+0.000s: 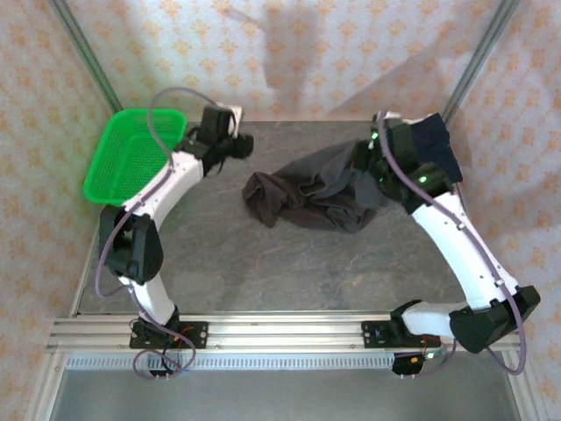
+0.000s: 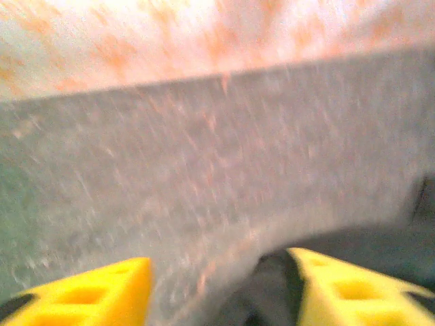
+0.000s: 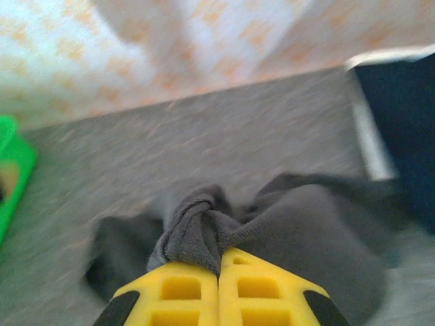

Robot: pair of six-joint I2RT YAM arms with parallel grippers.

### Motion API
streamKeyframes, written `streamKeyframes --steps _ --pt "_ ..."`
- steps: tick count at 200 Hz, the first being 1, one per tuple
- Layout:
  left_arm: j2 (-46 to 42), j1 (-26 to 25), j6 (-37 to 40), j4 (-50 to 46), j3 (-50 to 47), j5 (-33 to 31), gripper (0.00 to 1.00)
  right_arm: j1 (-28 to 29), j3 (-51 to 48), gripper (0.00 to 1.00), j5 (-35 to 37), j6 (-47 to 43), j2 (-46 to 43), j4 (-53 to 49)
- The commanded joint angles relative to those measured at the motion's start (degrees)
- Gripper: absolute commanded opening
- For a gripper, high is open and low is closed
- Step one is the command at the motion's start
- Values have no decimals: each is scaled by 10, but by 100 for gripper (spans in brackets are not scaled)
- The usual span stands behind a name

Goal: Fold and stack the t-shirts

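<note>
My right pincer (image 3: pixel 219 266) is clenched on a bunch of the charcoal t-shirt (image 1: pixel 302 200) — crumpled in the middle, not yet folded; my left pincer (image 2: pixel 217 302) is spread apart; the navy t-shirt (image 1: pixel 438 145) lies far right, seemingly stacked.

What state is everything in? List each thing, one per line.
charcoal t-shirt: crumpled, unfolded, one bunch pinched by the right fingers.
navy t-shirt: lying at the far right corner, not gripped.
green basket: upright at the far left corner.
left fingers: open, above bare table.
right fingers: shut on the charcoal t-shirt.
</note>
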Motion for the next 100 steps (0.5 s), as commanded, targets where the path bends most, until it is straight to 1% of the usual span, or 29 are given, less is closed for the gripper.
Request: streamKeyframes --steps 1,9,16,31,41,53,68,75,81,90,100 --pt "51 7 -19 -109 81 11 61 83 -76 0 -104 79 47 113" --pt "43 12 -32 -107 78 6 63 111 -78 0 -130 87 78 111" --pt "31 14 -48 -104 68 7 64 127 -73 0 -135 88 99 87" --pt "-7 16 -77 -94 26 22 64 136 -88 0 -98 93 103 46" --pt "-40 15 -101 -78 -20 46 65 133 -99 5 -53 84 80 11" --pt "-78 14 -137 -50 -89 66 66 119 -101 10 9 77 49 -45" --pt "-126 4 -176 -19 -174 76 66 85 -106 11 31 67 12 -105" --pt "-144 -5 -192 -7 -208 75 66 69 -115 15 34 62 -6 -117" --pt "-159 -19 -204 2 -236 71 66 57 -124 19 34 55 -22 -118" --pt "-176 -46 -222 18 -272 53 66 41 -139 28 41 53 -40 -115" --pt "-181 -79 -245 36 -303 36 68 24 -151 30 38 51 -60 -108"
